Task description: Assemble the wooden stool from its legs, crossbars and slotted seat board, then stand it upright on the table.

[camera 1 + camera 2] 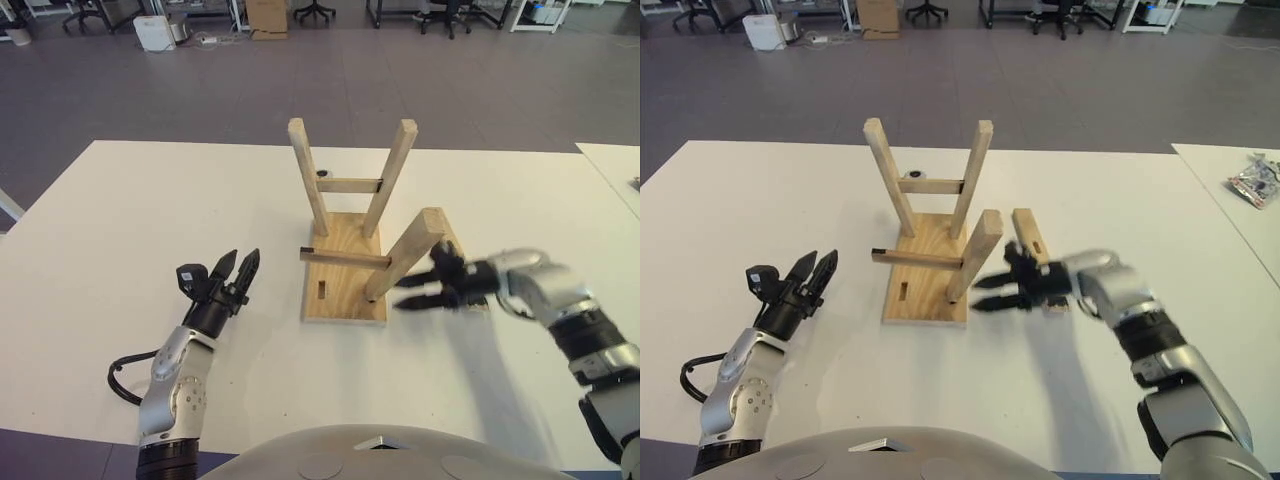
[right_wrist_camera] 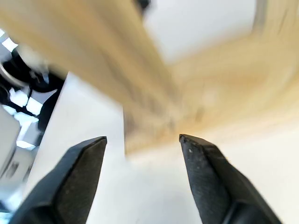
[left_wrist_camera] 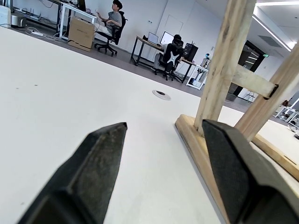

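The slotted seat board (image 1: pixel 345 300) lies flat on the white table (image 1: pixel 130 220). Three legs stand up from it: two at the back (image 1: pixel 307 175) (image 1: pixel 392 175), joined by a crossbar (image 1: pixel 350 185), and a tilted one at the front right (image 1: pixel 405 255) with a second crossbar (image 1: pixel 345 259) reaching left from it. A loose leg (image 1: pixel 1028 232) lies on the table just right of the board. My right gripper (image 1: pixel 402 293) is open, its fingertips beside the base of the tilted leg (image 2: pixel 93 51). My left gripper (image 1: pixel 235 268) is open and holds nothing, left of the board (image 3: pixel 196 140).
A small round fitting (image 3: pixel 161 94) sits in the tabletop behind the stool. A black cable (image 1: pixel 120 380) loops by my left arm. A second table at the right carries a packet (image 1: pixel 1252 180). Open tabletop lies left of and in front of the board.
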{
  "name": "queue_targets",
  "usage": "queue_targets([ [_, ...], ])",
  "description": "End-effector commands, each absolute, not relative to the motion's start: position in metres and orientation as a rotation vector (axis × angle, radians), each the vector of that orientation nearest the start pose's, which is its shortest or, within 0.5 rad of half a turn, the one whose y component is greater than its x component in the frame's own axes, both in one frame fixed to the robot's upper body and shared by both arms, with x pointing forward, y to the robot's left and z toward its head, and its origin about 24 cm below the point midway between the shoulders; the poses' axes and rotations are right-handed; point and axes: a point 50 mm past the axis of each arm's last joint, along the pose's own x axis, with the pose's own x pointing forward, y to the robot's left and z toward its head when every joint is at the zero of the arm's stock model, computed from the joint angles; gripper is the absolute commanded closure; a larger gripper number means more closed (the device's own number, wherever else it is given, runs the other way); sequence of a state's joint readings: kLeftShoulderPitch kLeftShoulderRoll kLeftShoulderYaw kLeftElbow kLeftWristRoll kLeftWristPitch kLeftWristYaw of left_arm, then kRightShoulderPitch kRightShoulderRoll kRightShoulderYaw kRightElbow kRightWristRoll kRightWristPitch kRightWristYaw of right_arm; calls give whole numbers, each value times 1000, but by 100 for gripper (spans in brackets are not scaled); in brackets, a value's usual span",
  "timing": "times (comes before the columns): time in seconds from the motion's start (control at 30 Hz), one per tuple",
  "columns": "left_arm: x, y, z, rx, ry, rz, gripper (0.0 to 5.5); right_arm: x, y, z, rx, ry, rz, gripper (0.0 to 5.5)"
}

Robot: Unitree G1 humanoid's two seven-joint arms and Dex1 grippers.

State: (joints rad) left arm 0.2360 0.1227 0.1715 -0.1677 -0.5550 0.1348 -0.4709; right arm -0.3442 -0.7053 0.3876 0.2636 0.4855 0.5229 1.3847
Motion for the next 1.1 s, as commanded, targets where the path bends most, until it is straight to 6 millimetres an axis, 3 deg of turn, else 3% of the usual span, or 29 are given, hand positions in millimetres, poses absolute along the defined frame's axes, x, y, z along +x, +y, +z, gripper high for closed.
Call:
queue_targets([
  [0.03,197,196,35,-419,24,-270,254,258,-197,51,21,739,1416,182],
  [0.2,193,196,33,-420,27,-261,254,272,-216,57,-123,665,1152,145],
  [0.33,183,196,30,-428,38,-218,254,284,-228,82,-141,468,704,145],
  [0.43,179,192,27,-452,66,-176,254,277,-228,81,-85,410,431,145],
  [0.53,179,190,24,-459,83,-132,254,252,-224,58,3,481,232,145],
  [0.77,177,190,28,-515,82,-101,254,205,-229,24,-47,668,27,145],
  [0.87,180,187,31,-574,102,-94,254,200,-230,21,-27,684,32,172],
  [1.1,188,193,26,-597,276,-6,254,204,-229,16,4,670,23,300],
])
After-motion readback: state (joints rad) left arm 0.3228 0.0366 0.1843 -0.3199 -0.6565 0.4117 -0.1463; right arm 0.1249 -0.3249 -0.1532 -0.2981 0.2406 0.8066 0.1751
